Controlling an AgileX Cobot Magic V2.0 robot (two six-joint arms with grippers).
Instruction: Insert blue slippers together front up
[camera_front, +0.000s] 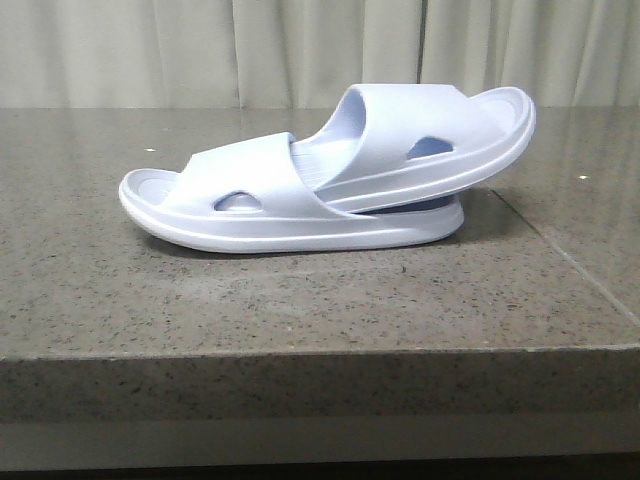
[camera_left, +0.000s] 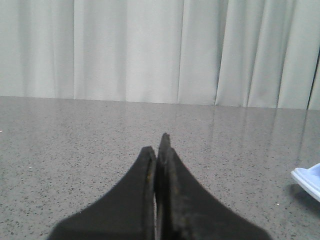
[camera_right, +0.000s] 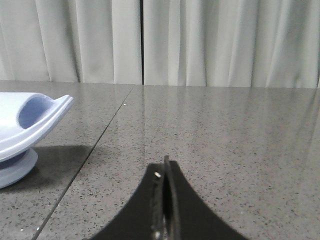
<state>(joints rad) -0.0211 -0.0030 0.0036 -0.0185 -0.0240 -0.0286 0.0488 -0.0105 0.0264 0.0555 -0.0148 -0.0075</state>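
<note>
Two pale blue slippers sit nested on the table in the front view. The lower slipper (camera_front: 250, 205) lies flat with its toe to the left. The upper slipper (camera_front: 440, 125) has its heel tucked under the lower one's strap and its toe tilted up to the right. My left gripper (camera_left: 159, 145) is shut and empty, low over bare table, with a slipper tip (camera_left: 307, 179) off to one side. My right gripper (camera_right: 165, 167) is shut and empty too, with the slippers' raised end (camera_right: 30, 125) off to its side. Neither gripper appears in the front view.
The table is a grey speckled stone top (camera_front: 300, 300) with a seam line (camera_front: 560, 250) running at the right. Its front edge (camera_front: 320, 350) is near the camera. Pale curtains (camera_front: 200, 50) hang behind.
</note>
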